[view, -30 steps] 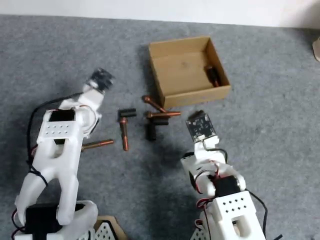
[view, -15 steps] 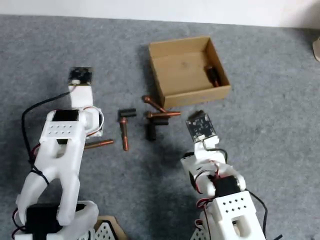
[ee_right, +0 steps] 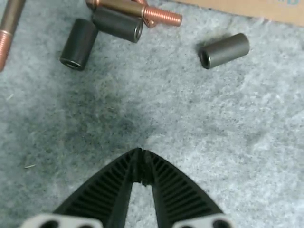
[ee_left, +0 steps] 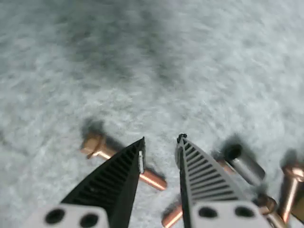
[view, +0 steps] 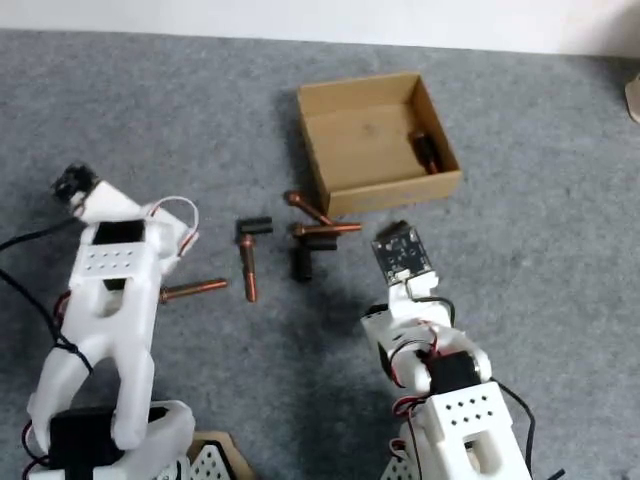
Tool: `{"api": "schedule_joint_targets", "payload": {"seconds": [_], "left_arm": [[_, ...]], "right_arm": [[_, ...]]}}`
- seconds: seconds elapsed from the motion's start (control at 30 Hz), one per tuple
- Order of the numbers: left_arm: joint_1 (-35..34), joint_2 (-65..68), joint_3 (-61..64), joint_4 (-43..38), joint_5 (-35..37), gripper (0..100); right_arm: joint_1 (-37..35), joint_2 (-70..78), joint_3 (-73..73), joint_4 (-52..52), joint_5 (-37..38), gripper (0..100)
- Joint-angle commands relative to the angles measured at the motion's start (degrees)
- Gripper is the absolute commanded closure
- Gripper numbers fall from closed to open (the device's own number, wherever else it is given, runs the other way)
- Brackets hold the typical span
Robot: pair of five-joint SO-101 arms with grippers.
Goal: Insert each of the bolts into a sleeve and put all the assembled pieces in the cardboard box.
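Black ribbed fingers of the left gripper (ee_left: 160, 141) stand slightly apart, holding nothing, above a copper bolt (ee_left: 97, 146) on the grey carpet (view: 540, 200). Its wrist has turned since a second ago. The right gripper (ee_right: 142, 159) stays pinched shut and empty near loose sleeves (ee_right: 78, 43). One assembled piece (view: 427, 150) lies in the cardboard box (view: 360, 140).

I count four loose bolts on the grey carpet (view: 520, 300): the leftmost bolt (view: 195, 290), the middle bolt (view: 249, 268), and two bolts (view: 327, 229) near the cardboard box (view: 400, 190). I make out four loose sleeves: one sleeve (view: 254, 227) by the middle bolt's head, two more sleeves (view: 301, 263) close together, and one alone near the box. I see one assembled piece (view: 427, 151) in the box, and there is just the one box.
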Motion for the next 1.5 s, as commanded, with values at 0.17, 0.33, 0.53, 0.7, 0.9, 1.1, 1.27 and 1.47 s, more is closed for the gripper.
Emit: {"api": "schedule_joint_targets", "payload": {"seconds": [0.17, 0.33, 0.53, 0.7, 0.9, 1.1, 1.27, 1.47], "left_arm": [[-1.2, -2.9, 4.9, -1.1, 2.7, 88], [-1.0, -2.9, 6.0, -0.7, 9.8, 88], [-1.2, -2.9, 5.9, -0.7, 24.4, 88], [-1.4, -2.9, 6.3, -0.7, 35.9, 88], [-1.1, -2.9, 6.6, 3.2, 40.4, 88], [-1.2, -2.9, 6.3, 9.1, 41.1, 88], [-1.2, -2.4, 6.5, 8.8, 41.1, 88], [-1.4, -2.5, 6.3, 5.6, 41.0, 88]], "right_arm": [[-0.2, -0.7, -0.2, -0.9, 0.7, 98.8], [-0.2, -0.7, -0.2, -0.9, 0.7, 98.8], [-0.2, -0.7, -0.2, -0.9, 0.7, 98.8], [-0.2, -0.7, -0.2, -0.9, 0.7, 98.8], [-0.2, -0.7, -0.2, -0.9, 0.7, 98.8], [-0.2, -0.7, -0.2, -0.9, 0.7, 98.8], [-0.2, -0.7, -0.2, -0.9, 0.7, 98.8], [-0.2, -0.7, -0.2, -0.9, 0.7, 98.8]]}}
